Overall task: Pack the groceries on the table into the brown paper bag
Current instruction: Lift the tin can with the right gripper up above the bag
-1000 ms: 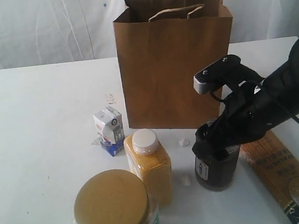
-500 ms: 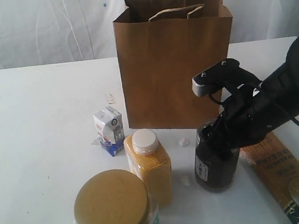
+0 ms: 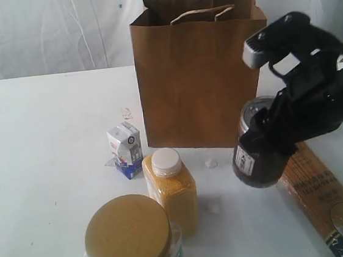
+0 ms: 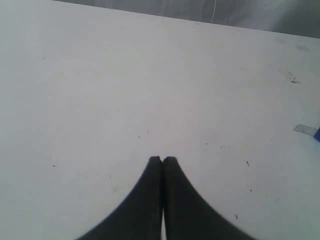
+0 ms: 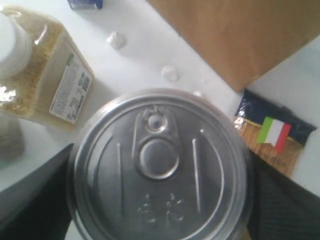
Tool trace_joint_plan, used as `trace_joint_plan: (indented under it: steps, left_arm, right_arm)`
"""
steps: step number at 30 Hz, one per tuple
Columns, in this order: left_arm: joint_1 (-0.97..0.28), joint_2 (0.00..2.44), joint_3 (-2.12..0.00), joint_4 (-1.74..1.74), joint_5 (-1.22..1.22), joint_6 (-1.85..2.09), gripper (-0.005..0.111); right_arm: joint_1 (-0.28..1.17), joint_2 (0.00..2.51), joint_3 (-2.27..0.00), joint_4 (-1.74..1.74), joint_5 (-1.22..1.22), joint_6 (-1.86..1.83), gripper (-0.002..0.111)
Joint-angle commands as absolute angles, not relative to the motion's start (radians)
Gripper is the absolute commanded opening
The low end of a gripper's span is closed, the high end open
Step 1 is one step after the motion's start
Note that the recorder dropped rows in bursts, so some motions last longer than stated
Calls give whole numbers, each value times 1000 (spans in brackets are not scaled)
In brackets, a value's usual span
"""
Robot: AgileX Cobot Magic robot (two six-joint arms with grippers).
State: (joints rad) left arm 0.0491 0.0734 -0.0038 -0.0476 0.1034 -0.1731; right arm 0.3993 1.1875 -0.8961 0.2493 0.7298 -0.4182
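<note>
Camera setup
Exterior is facing the bag (image 3: 200, 82); right wrist is looking down, close, on the shared jar (image 5: 157, 165).

I read the brown paper bag (image 3: 197, 83) as matt kraft paper, faintly creased. The dark silver-lidded jar (image 5: 157, 165) has a smooth, dully shining metal lid with pressed ribs. The table (image 4: 150, 75) is matt white, lightly speckled. The yellow white-capped bottle (image 3: 173, 193) looks like clear plastic, the long spaghetti packet (image 3: 316, 190) like glossy film.

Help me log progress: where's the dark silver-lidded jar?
Exterior view, right of centre: the dark silver-lidded jar hangs in the right gripper, between the brown paper bag and spaghetti packet.
</note>
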Motion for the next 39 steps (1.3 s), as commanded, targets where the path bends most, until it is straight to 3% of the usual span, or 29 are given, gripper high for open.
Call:
trace_joint_plan:
  steps: [1,12,19,26,34,39]
  left_arm:
    - [45,69,0,-58,99,-179,0]
    - [45,69,0,-58,99,-179,0]
    - [45,69,0,-58,99,-179,0]
    - [45,69,0,-58,99,-179,0]
    - [45,69,0,-58,99,-179,0]
    - [45,69,0,-58,99,-179,0]
  right_arm:
    - [400,1044,-889,187,662,-414,25]
    - [398,711,-829,129,567,-306,25]
    - [398,639,-905,202,168,-283,23]
    - [398,892,-972,238,-88,-192,22]
    - [391,1176,-1101,253,-92,-16,22]
    - [305,1283,-1140,258,-80,-15,22]
